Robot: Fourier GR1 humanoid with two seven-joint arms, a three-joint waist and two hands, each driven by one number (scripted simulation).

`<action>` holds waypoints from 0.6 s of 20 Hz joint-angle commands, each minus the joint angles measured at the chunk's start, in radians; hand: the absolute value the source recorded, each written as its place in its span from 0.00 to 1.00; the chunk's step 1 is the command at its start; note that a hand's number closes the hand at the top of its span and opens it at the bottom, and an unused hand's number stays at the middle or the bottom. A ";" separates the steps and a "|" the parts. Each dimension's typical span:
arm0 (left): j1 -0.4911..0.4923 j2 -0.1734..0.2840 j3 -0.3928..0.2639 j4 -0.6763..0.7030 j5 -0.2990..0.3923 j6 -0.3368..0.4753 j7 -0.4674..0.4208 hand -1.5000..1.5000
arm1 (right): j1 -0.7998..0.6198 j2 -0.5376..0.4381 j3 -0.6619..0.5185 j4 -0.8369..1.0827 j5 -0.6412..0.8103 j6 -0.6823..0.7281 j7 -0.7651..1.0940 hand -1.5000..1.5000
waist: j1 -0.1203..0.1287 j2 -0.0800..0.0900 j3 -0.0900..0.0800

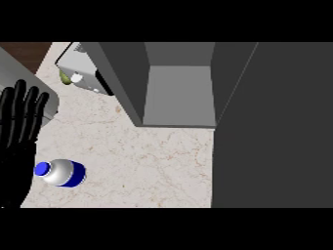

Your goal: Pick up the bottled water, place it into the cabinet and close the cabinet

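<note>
The bottled water (pixel 61 173) stands upright on the pale marble counter (pixel 147 161), well short of the open grey cabinet (pixel 179 83) and off to its left. Just beside the bottle, the left hand (pixel 10 141) rests with straight, spread fingers pointing up, holding nothing. A white appliance (pixel 82 68) sits left of the cabinet.

One head view looks steeply down, fairly near, onto the counter (pixel 147 161) and open cabinet (pixel 179 93).
</note>
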 commanded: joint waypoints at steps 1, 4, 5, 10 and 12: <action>0.023 0.058 0.072 0.013 0.102 -0.087 -0.066 0.00 | 0.026 0.016 0.007 -0.019 -0.019 0.004 -0.002 0.00 | -0.027 0.000 -0.038; 0.049 0.160 0.142 0.024 0.323 -0.290 -0.095 0.00 | 0.090 0.026 0.016 -0.059 -0.010 0.008 -0.039 0.00 | -0.030 -0.003 -0.039; 0.025 0.215 0.202 0.037 0.410 -0.353 -0.097 0.00 | 0.107 0.021 0.003 -0.094 -0.028 0.001 0.011 0.00 | -0.036 -0.005 -0.041; 0.124 0.295 0.250 0.159 0.680 -0.520 0.005 0.00 | 0.197 -0.018 0.135 -0.132 -0.148 0.169 0.054 0.00 | -0.030 -0.004 -0.039; 0.176 0.358 0.314 0.121 0.809 -0.544 0.078 0.00 | 0.267 -0.031 0.148 -0.213 -0.182 0.188 0.086 0.00 | -0.026 -0.008 -0.037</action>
